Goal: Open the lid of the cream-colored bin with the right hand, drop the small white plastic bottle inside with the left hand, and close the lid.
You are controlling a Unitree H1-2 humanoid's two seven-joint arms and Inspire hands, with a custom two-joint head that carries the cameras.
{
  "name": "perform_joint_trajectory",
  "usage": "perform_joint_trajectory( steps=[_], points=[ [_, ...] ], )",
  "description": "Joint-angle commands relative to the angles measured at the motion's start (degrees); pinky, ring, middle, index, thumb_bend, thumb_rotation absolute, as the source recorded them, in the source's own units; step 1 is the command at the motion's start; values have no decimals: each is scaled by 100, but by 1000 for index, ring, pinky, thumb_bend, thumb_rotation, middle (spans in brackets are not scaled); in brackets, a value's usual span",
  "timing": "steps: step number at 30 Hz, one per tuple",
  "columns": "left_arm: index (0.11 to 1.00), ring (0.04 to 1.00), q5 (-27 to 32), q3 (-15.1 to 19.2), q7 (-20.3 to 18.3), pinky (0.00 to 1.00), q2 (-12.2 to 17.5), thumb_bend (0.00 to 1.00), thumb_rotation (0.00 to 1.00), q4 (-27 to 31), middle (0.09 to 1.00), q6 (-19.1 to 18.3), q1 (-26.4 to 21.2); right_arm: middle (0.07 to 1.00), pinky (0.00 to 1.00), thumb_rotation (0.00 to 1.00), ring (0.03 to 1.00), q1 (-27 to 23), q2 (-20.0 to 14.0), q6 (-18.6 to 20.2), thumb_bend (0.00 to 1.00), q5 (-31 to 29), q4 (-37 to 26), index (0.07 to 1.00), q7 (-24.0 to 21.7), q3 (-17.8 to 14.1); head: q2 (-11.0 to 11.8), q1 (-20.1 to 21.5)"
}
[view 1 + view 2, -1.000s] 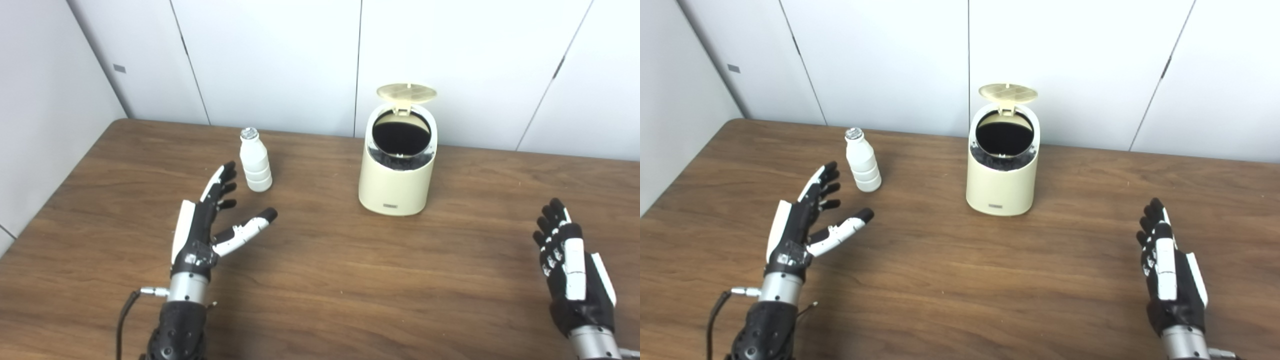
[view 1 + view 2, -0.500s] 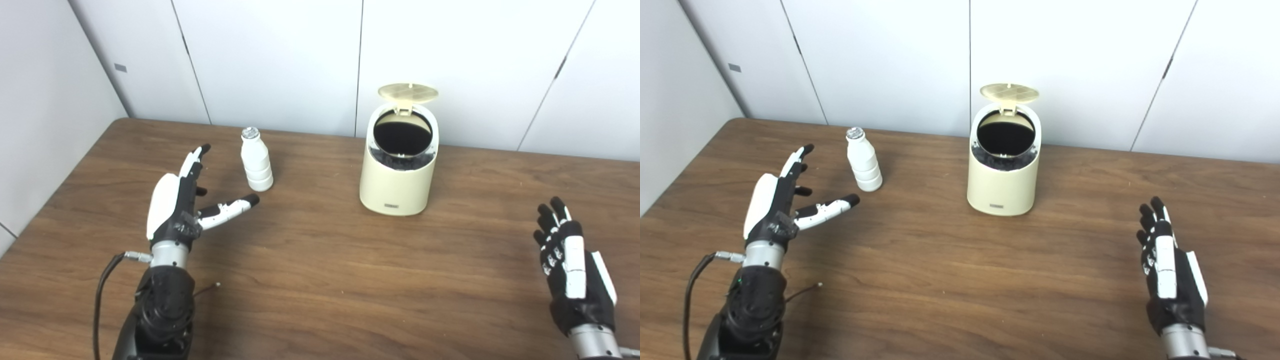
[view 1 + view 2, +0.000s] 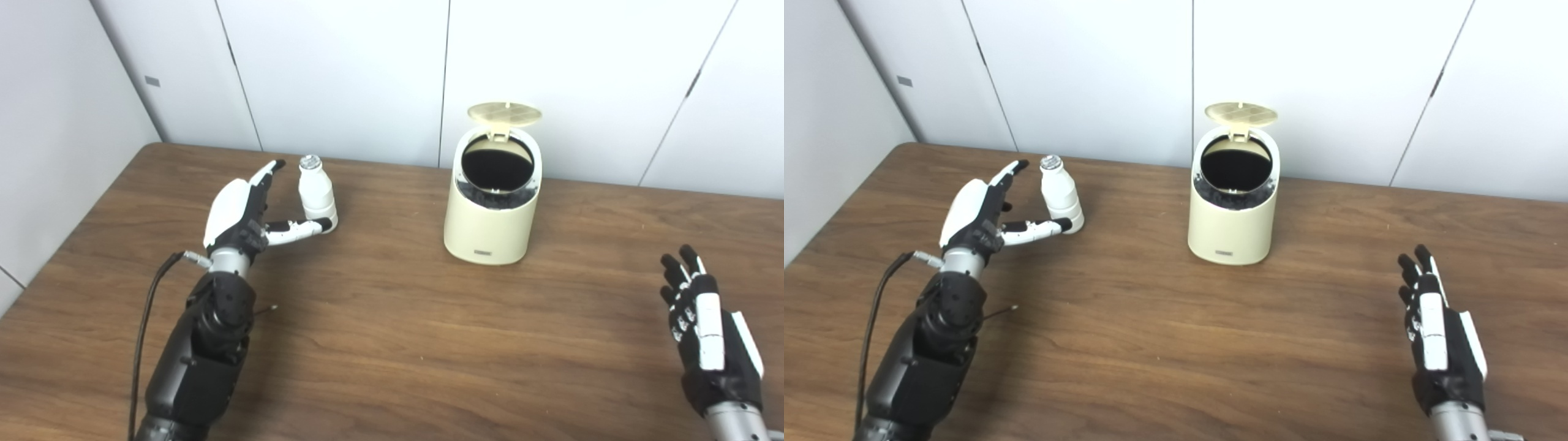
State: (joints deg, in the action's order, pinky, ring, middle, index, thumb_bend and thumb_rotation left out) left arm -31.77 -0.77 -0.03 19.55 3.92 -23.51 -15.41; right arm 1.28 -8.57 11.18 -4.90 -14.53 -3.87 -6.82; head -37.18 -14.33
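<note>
The cream-colored bin (image 3: pixel 493 208) stands at the middle back of the wooden table, its round lid (image 3: pixel 504 113) tipped up and the dark inside showing. A small white plastic bottle (image 3: pixel 316 194) with a silver cap stands upright to the bin's left. My left hand (image 3: pixel 245 211) is open right beside the bottle, fingers reaching past its left side and the thumb lying in front of its base. Whether the thumb touches the bottle I cannot tell. My right hand (image 3: pixel 707 334) hovers open near the table's front right, far from the bin.
The brown wooden table (image 3: pixel 398 343) runs to white wall panels at the back and left. A black cable (image 3: pixel 147 306) hangs along my left forearm.
My left hand has moved forward and down to the bottle, thumb now in front of its base. The right hand has barely moved. The view has shifted slightly.
</note>
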Motion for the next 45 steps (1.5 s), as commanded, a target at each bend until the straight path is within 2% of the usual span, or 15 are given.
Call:
perform_joint_trajectory(
  steps=[1, 14, 18, 30, 45],
  points=[
    [920, 908, -179, -52, 71, 729, 191, 951, 406, 4, 922, 176, -345, 964, 1000, 1000, 1000, -83, -45, -79, 655, 23, -194, 996, 3, 10, -14, 8],
    [877, 889, -165, -300, 68, 749, 374, 955, 346, -435, 882, 299, -724, 967, 1000, 1000, 1000, -119, -11, -232, 632, -56, -61, 994, -20, 38, -10, 55],
    [868, 862, -142, -299, 107, 726, 387, 955, 317, -510, 858, 430, -753, 973, 1000, 1000, 1000, -133, -10, -262, 638, -125, 1, 1000, -47, 33, 0, 72],
    [862, 848, -130, -320, 88, 727, 433, 941, 327, -811, 846, 531, -877, 971, 1000, 1000, 1000, -153, 48, -278, 653, -142, 27, 1000, -32, 32, -3, 120],
    [828, 788, -109, -344, 223, 666, 378, 930, 303, -1231, 814, 820, -999, 966, 1000, 1000, 1000, -162, 31, -369, 635, 32, 122, 982, -23, 106, -18, 280]
  ],
)
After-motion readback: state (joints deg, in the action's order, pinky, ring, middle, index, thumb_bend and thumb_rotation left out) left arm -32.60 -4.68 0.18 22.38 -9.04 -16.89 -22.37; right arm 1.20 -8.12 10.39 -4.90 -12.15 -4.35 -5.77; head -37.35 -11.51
